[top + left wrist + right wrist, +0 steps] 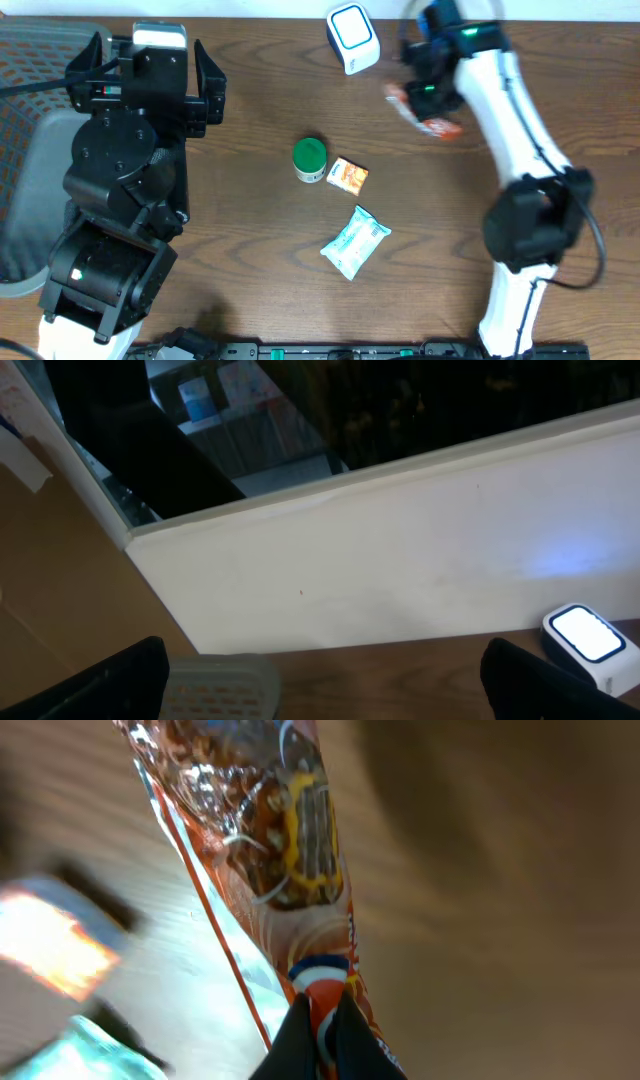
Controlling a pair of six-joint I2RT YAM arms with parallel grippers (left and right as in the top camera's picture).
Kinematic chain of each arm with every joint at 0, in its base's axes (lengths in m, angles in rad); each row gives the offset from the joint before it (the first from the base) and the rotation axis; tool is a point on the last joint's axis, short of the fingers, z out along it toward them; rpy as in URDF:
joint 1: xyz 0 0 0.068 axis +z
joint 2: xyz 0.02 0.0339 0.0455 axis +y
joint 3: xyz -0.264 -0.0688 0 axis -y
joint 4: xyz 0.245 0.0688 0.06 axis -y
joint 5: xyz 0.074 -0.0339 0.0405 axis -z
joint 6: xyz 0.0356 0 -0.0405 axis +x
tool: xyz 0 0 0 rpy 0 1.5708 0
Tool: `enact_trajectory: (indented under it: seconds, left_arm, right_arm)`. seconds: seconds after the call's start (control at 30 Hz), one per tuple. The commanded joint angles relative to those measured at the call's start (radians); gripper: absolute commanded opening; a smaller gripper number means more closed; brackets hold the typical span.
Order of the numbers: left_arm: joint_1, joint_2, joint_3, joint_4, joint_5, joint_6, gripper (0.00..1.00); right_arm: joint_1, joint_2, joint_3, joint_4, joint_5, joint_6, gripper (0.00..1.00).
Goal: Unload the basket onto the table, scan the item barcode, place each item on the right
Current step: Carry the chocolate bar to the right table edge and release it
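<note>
The right gripper is closed tight on the middle of an orange snack packet, and only a narrow strip of film is pinched between the jaws. The packet is held right of centre on the desk, just right of the white scanner, whose window is lit.

With so little film in the grip, the packet could be lost if it is swung quickly, and it would then be dropped short of the scanner. The film is crinkled and shiny, so the barcode may be bent or washed out by glare and no read obtained. Which face carries the barcode cannot be told; if the wrong face is turned to the window, the pass is wasted. A free end may also be dragged against the scanner, and the unit pushed.

The left gripper is seen fully open and empty at the far left, well apart. 3 other items are set at mid-desk: a green-lidded jar, a small orange box and a pale blue pouch.
</note>
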Motion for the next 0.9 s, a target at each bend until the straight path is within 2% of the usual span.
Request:
enact_trajectory:
  seconds: [0.0, 0.17, 0.33, 0.6, 0.87]
  left_arm:
    - [0.004, -0.006, 0.016, 0.002, -0.006, 0.010, 1.00]
    - [0.004, -0.006, 0.016, 0.002, -0.006, 0.010, 1.00]
    - [0.004, -0.006, 0.016, 0.002, -0.006, 0.010, 1.00]
    - [0.004, -0.006, 0.016, 0.002, -0.006, 0.010, 1.00]
    - [0.004, -0.006, 0.016, 0.002, -0.006, 0.010, 1.00]
  right_arm:
    - [-0.121, -0.018, 0.003, -0.069, 0.238, 0.166, 0.01]
    - [-0.281, -0.017, -0.019, -0.097, 0.272, 0.181, 0.01]
    - [-0.455, -0.016, -0.076, -0.055, 0.273, 0.181, 0.01]
    - [-0.684, -0.016, -0.262, 0.162, 0.272, 0.160, 0.01]
    - [-0.813, -0.016, -0.466, 0.383, 0.263, 0.144, 0.02]
